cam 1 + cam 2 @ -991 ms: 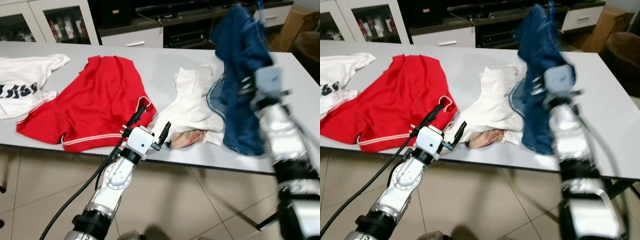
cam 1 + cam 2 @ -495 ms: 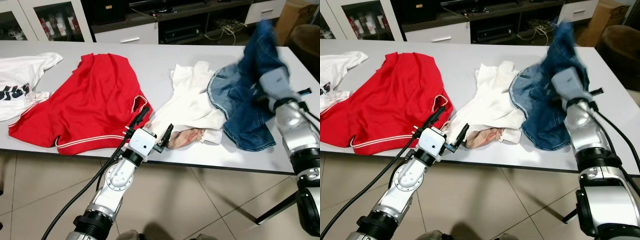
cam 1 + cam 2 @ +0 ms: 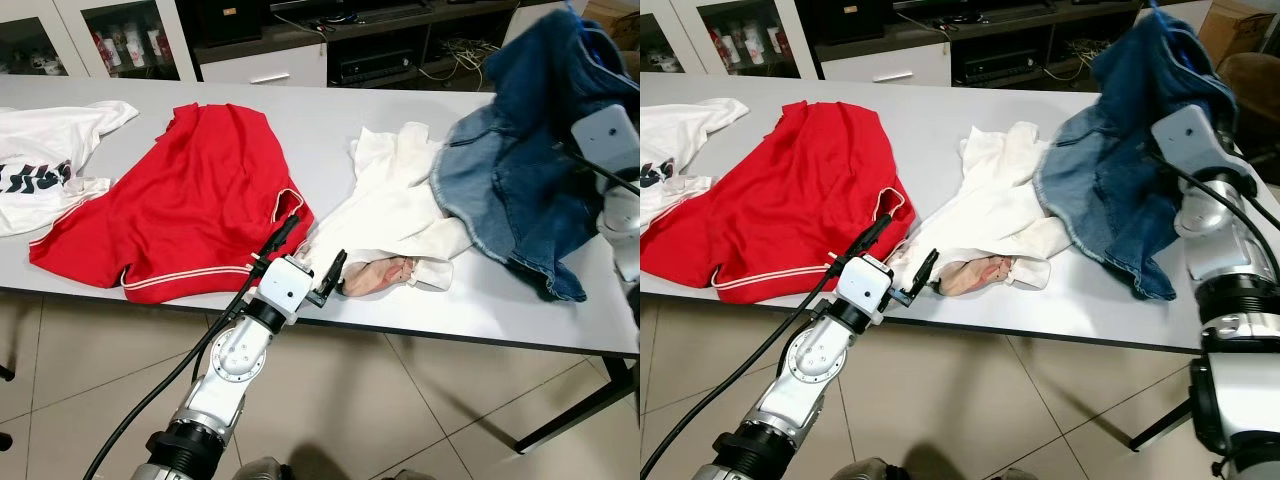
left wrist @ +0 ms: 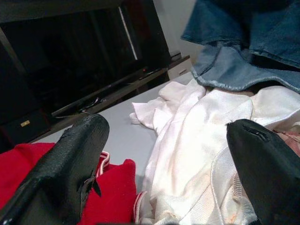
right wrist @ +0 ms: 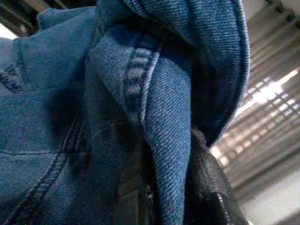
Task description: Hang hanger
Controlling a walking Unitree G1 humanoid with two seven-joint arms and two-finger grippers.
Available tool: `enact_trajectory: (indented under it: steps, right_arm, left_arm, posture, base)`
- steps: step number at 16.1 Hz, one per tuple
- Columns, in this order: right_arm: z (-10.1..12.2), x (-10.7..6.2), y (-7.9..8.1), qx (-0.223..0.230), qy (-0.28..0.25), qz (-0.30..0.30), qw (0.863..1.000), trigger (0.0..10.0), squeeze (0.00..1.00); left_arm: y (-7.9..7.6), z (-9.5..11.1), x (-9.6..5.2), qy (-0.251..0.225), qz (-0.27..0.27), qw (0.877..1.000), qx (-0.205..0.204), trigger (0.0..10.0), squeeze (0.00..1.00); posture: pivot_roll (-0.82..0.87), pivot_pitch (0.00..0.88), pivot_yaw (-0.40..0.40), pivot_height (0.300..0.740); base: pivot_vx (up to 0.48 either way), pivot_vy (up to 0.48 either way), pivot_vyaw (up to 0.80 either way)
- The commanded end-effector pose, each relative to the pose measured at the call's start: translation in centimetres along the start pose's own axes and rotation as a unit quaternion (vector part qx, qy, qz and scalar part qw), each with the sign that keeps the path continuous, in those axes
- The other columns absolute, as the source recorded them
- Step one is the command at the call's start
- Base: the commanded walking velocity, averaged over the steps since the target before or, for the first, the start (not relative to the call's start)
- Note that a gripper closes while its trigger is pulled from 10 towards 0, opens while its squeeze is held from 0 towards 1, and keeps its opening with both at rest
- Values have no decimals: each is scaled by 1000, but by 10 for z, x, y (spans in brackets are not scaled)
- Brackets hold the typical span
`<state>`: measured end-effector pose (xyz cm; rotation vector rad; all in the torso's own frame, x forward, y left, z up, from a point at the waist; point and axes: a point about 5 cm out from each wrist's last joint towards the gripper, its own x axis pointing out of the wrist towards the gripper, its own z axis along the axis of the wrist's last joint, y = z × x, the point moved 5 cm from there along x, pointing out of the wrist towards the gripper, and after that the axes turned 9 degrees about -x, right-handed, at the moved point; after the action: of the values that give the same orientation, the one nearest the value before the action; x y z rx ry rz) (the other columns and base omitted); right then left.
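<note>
A blue denim garment [image 3: 1120,170] is gripped by the right end effector [image 5: 187,187], clenched on a fold and raised over the bench's [image 3: 940,120] right end. Its length trails down-left onto the white garment [image 3: 990,215]. The left end effector [image 3: 902,262] is held released at the near edge beside the red shirt [image 3: 790,200].

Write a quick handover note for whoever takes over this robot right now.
Right gripper: shut on the blue denim garment, lifting one end above the grey table; the rest trails on the tabletop.
Left gripper: open, at the table's near edge, between the red shirt and the crumpled white shirt.
Done: denim picked up.
Left: a blue hanger shows at the top of the denim; nothing hung yet.
</note>
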<state>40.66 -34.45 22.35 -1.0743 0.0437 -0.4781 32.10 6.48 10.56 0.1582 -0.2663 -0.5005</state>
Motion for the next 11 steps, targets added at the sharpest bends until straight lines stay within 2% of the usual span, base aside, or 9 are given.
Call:
enact_trajectory:
  steps: [1, 3, 4, 6, 7, 9, 10, 11]
  right_arm:
    - [5, 7, -30, 3, -8, -48, 999, 10000, 0]
    - [1, 9, -42, -6, -5, -67, 998, 10000, 0]
    - [-5, 11, -56, -16, 4, -85, 996, 10000, 0]
    - [-13, 12, -75, -22, 16, -108, 994, 10000, 0]
    - [-15, 12, -80, -24, 18, -117, 993, 10000, 0]
    - [-15, 13, -103, -28, 16, -153, 988, 10000, 0]
    - [-5, 14, -107, -28, -6, -159, 987, 10000, 0]
    - [3, 15, -104, -28, -27, -154, 987, 10000, 0]
  left_arm:
    - [-1, 0, -1, 4, -7, 1000, 4, 10000, 0]
    - [-1, -1, -2, 4, -8, 1000, 4, 10000, 0]
    - [-2, -1, -2, 5, -10, 1000, 4, 10000, 0]
    - [-2, -1, -2, 6, -12, 1000, 4, 10000, 0]
    - [-2, -1, -2, 6, -13, 1000, 5, 10000, 0]
    - [-2, -1, -2, 6, -14, 1000, 6, 10000, 0]
    - [-2, -1, -2, 6, -14, 1000, 6, 10000, 0]
    - [-2, -1, -2, 6, -15, 1000, 7, 10000, 0]
  posture:
    - [-41, 0, 47, 740]
    - [-43, 0, 51, 740]
    - [-43, 0, 51, 740]
    - [-44, 0, 56, 740]
    - [-44, 0, 56, 740]
    - [-44, 0, 60, 740]
    - [-45, 0, 63, 740]
    - [-45, 0, 63, 740]
  base:
    - [0, 0, 0]
    - [0, 0, 0]
    - [0, 0, 0]
    - [0, 0, 0]
    - [0, 0, 0]
    - [0, 0, 0]
    - [0, 0, 0]
    - [0, 0, 0]
